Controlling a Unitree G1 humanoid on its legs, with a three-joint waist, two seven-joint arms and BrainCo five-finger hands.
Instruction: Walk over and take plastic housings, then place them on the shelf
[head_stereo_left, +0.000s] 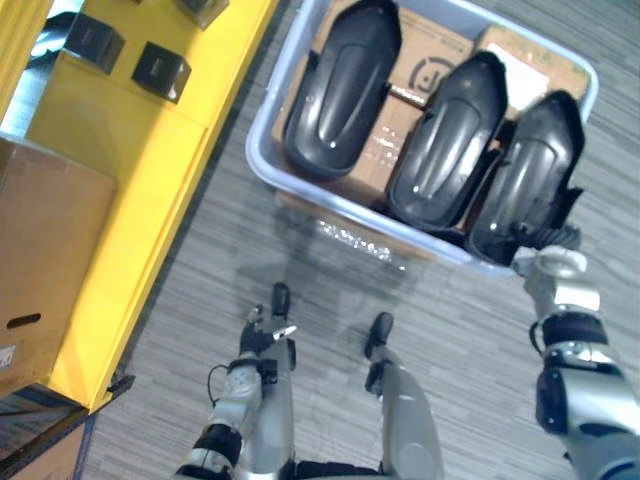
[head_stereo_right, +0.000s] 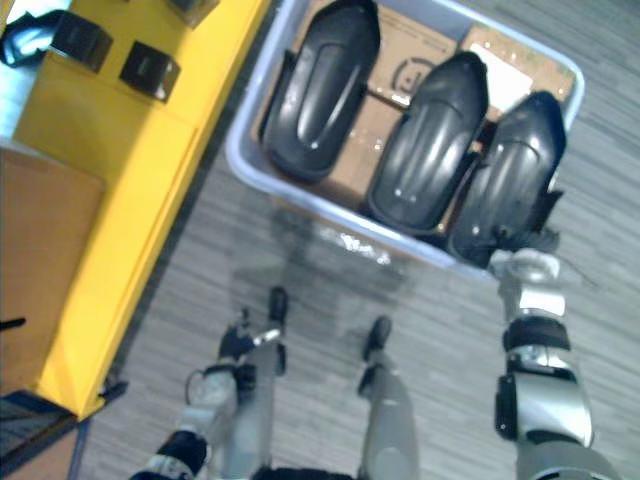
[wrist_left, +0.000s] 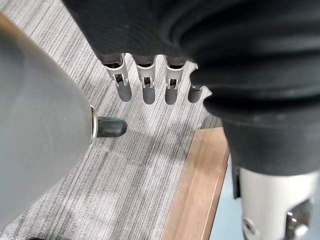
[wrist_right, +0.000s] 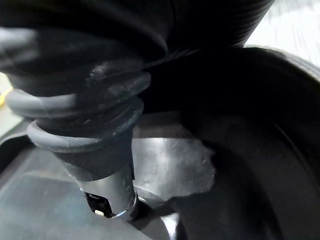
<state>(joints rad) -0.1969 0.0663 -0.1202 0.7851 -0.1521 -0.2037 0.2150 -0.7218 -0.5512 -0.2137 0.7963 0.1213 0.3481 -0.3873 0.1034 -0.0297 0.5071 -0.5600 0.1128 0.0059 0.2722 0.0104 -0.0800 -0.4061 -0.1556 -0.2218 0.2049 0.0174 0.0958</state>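
In the left eye view, three black plastic housings are seen lying side by side in a pale grey bin (head_stereo_left: 265, 120), on top of cardboard boxes (head_stereo_left: 430, 60) that are largely covered by them: the left housing (head_stereo_left: 340, 85), the middle housing (head_stereo_left: 447, 130) and the right housing (head_stereo_left: 530, 170). The bin's far left corner is cut off by the frame. The right hand (head_stereo_left: 547, 238) is placed at the near end of the right housing, touching it; its fingers are lost against the black plastic, so it cannot be told whether anything is gripped. The left hand (head_stereo_left: 262, 335) is seen low, well apart from the bin. A yellow shelf (head_stereo_left: 130, 150) with small black boxes (head_stereo_left: 160, 70) is seen to the left, with a brown carton (head_stereo_left: 45, 260) beside it. In the right eye view the same layout is shown. In the left wrist view, the fingers (wrist_left: 146, 85) are seen straight and spread loosely, with nothing held, above grey carpet (wrist_left: 140, 165) and a wooden strip (wrist_left: 197, 185). In the right wrist view, much is hidden by the ribbed cover; one silver digit (wrist_right: 112, 195) is seen resting on glossy black plastic.
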